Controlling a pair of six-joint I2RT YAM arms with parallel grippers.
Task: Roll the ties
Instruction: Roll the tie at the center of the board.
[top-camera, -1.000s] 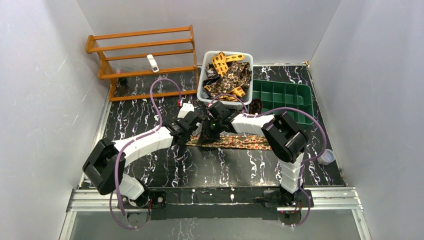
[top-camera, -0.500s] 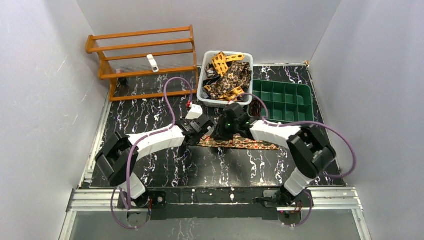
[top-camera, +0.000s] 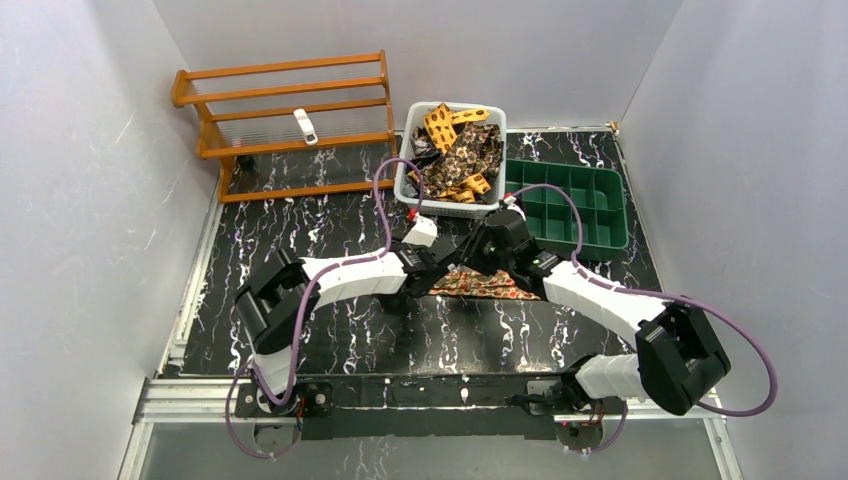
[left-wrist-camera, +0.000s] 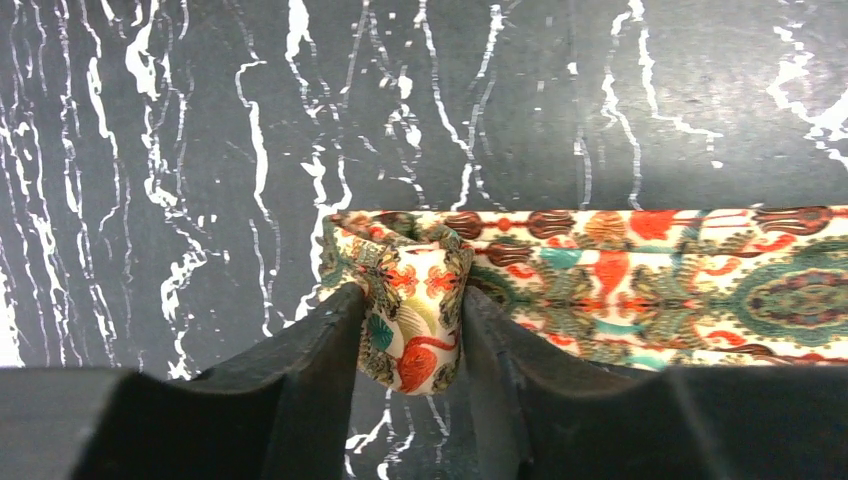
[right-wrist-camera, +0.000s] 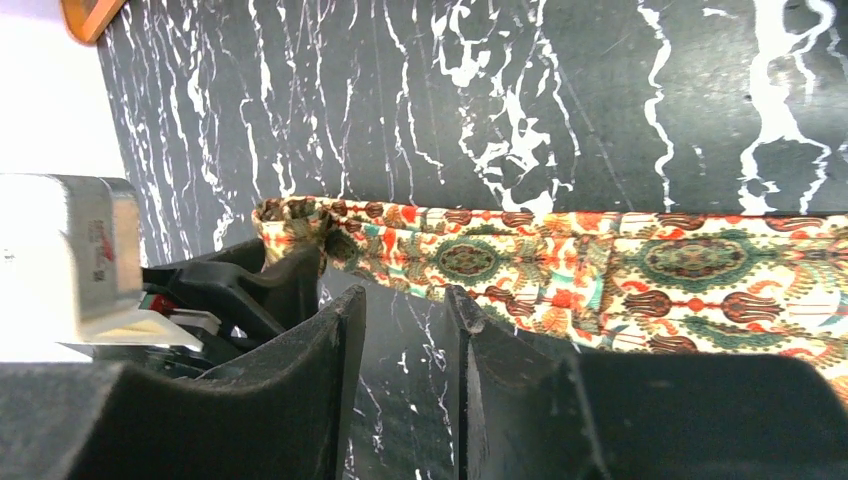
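Note:
One of the ties (top-camera: 492, 284), in a red, teal and cream print, lies flat across the black marbled table. Its left end is rolled into a small coil (left-wrist-camera: 410, 320). My left gripper (left-wrist-camera: 410, 293) is opening around that coil, with a finger touching each side. In the top view the left gripper (top-camera: 438, 272) is at the tie's left end. My right gripper (right-wrist-camera: 405, 297) stands open just in front of the tie (right-wrist-camera: 600, 265), close beside the left one, and the tie's edge and bare table show between its fingers. More ties (top-camera: 455, 150) are heaped in a white basket (top-camera: 401, 182).
A green divided tray (top-camera: 618, 218) sits right of the basket, just behind the flat tie. A wooden rack (top-camera: 285, 120) stands at the back left. Purple cables loop over both arms. White walls close in the table on three sides.
Both grippers have travelled to the right along the tie. The flat stretch is shorter and the rolled end sits farther right. The left arm reaches farther out.

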